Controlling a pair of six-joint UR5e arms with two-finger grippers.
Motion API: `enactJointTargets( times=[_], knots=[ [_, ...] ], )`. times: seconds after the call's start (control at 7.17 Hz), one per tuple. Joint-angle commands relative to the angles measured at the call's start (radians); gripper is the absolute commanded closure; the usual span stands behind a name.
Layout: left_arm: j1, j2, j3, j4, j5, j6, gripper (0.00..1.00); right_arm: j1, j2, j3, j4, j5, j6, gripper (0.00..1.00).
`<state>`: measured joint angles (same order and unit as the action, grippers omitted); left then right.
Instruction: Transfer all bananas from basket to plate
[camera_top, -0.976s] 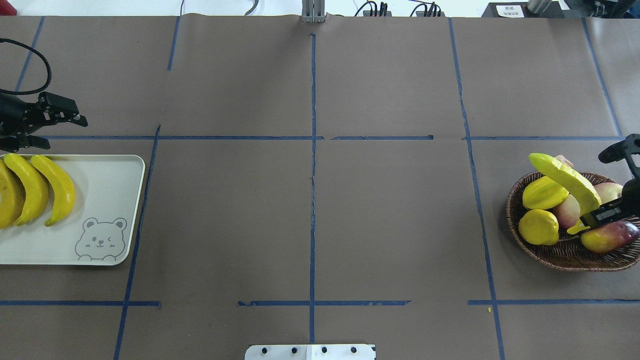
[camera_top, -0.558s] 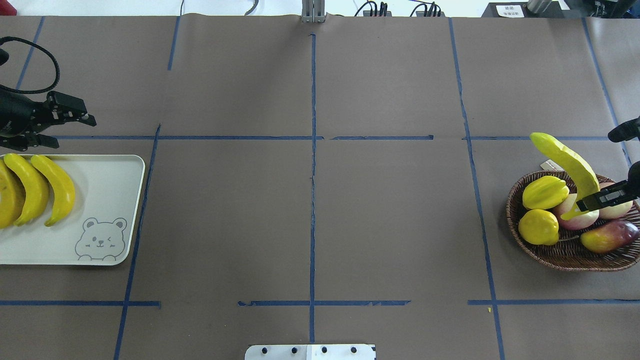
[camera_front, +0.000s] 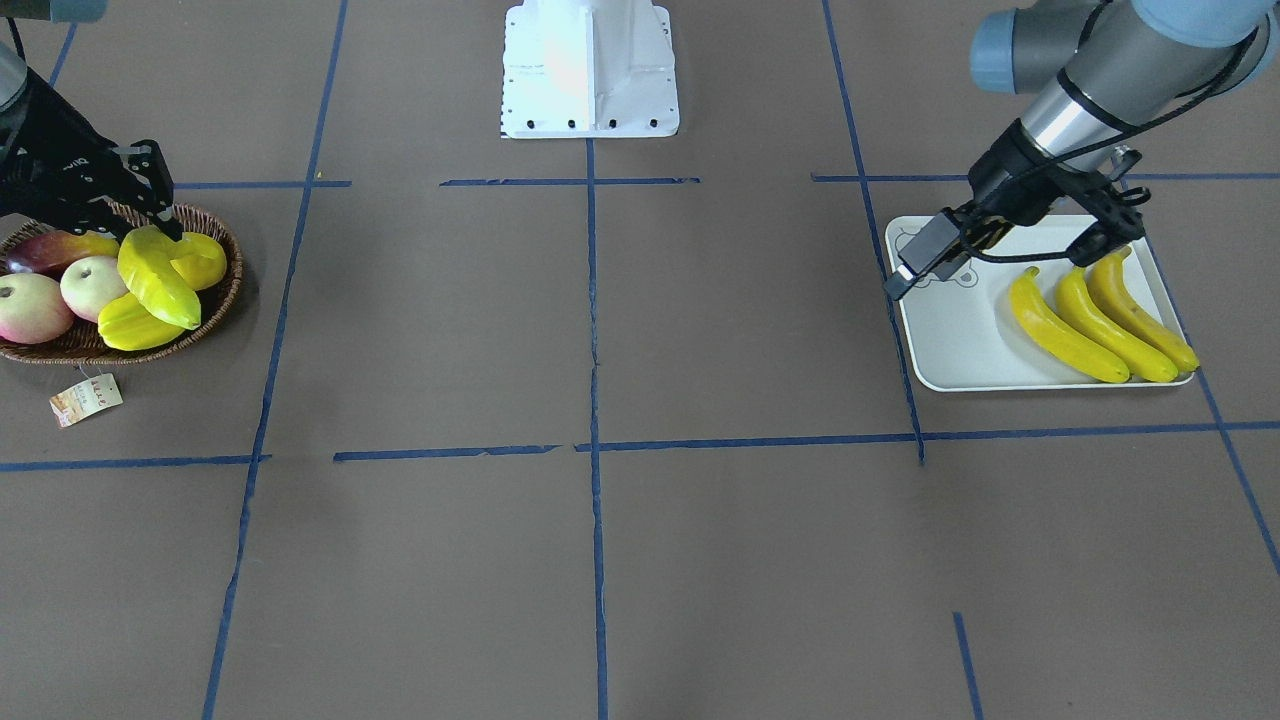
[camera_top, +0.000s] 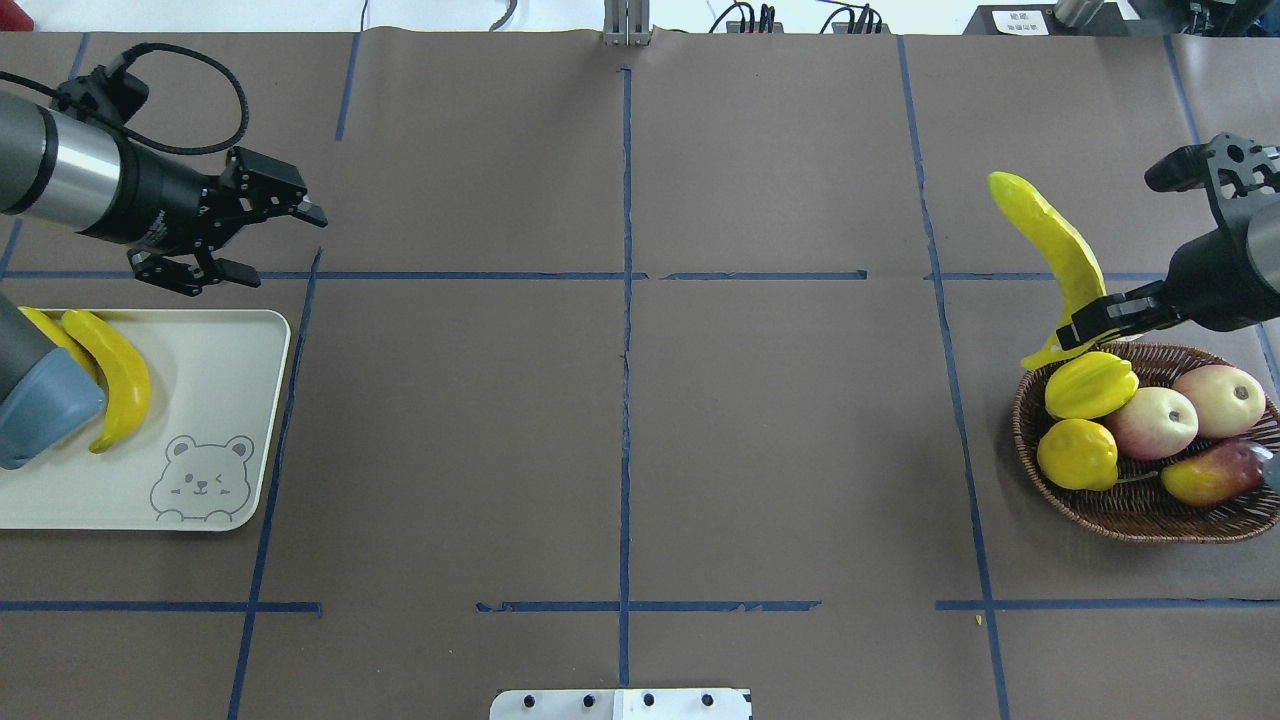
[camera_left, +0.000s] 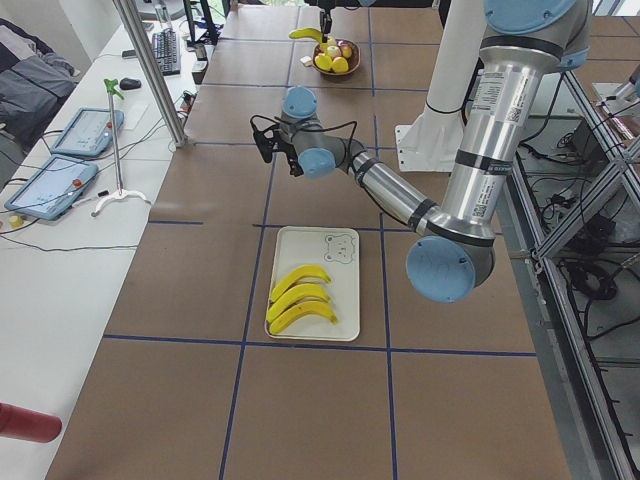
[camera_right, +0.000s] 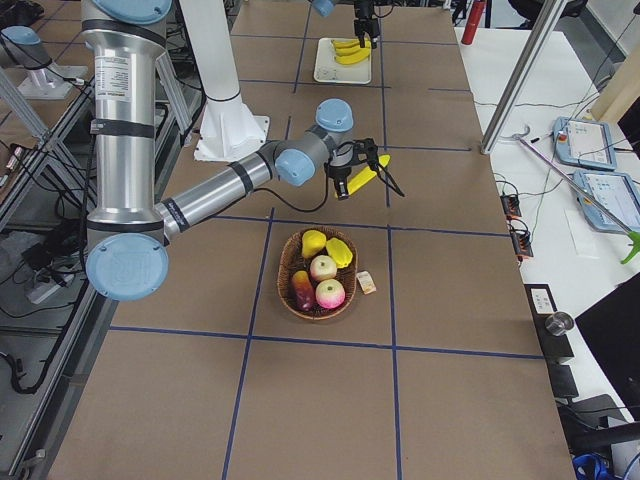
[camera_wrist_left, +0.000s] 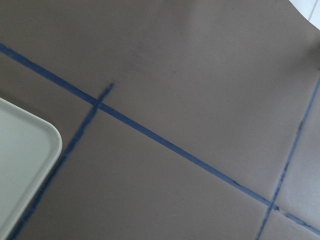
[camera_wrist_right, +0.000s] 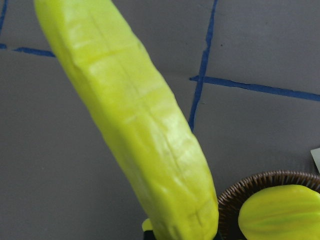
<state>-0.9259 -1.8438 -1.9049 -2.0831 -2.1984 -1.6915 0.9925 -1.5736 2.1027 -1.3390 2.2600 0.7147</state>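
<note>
A greenish-yellow banana (camera_top: 1050, 245) hangs clear of the dark wicker basket (camera_top: 1130, 520), tilted up and away from the robot. My right gripper (camera_top: 1085, 325) is shut on it near the stem end, just past the basket's far-left rim. In the right wrist view the banana (camera_wrist_right: 135, 125) fills the frame, with the basket rim (camera_wrist_right: 260, 185) below. Three yellow bananas (camera_front: 1105, 325) lie side by side on the pale bear-face plate (camera_top: 210, 400). My left gripper (camera_top: 288, 248) stands open and empty above the table, past the plate's far right corner.
A starfruit (camera_top: 1090, 385), a lemon (camera_top: 1077, 453), two apples (camera_top: 1155, 420) and a mango (camera_top: 1215, 472) stay in the basket. Its paper tag (camera_front: 88, 398) lies on the table beside it. My left arm's wrist joint covers the plate's left part.
My right gripper has lifted the banana out of the basket and carried it up, away from the robot and toward the centre. My left arm has swung right, past the plate's far corner.
</note>
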Motion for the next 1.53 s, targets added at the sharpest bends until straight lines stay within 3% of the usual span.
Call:
enactJointTargets(
  times=[0.0,0.28,0.56,0.84,1.12,1.39],
  knots=[
    [0.016,-0.101,0.001,0.0,0.0,-0.051,0.0,-0.035,0.127,-0.045,0.001,0.0,0.151,1.0],
    [0.041,-0.178,0.01,-0.008,0.003,-0.113,0.0,-0.121,0.28,-0.088,0.003,-0.023,0.341,1.0],
    [0.067,-0.236,0.02,-0.008,0.017,-0.18,0.0,-0.221,0.392,-0.113,0.0,-0.126,0.474,1.0],
    [0.151,-0.284,0.023,-0.008,0.136,-0.194,0.0,-0.291,0.498,-0.176,0.0,-0.206,0.56,1.0],
    [0.195,-0.36,0.093,-0.072,0.212,-0.345,0.0,-0.357,0.565,-0.214,0.001,-0.278,0.623,1.0],
    [0.263,-0.408,0.138,-0.109,0.351,-0.392,0.0,-0.4,0.583,-0.224,0.012,-0.328,0.646,1.0]
  ],
)
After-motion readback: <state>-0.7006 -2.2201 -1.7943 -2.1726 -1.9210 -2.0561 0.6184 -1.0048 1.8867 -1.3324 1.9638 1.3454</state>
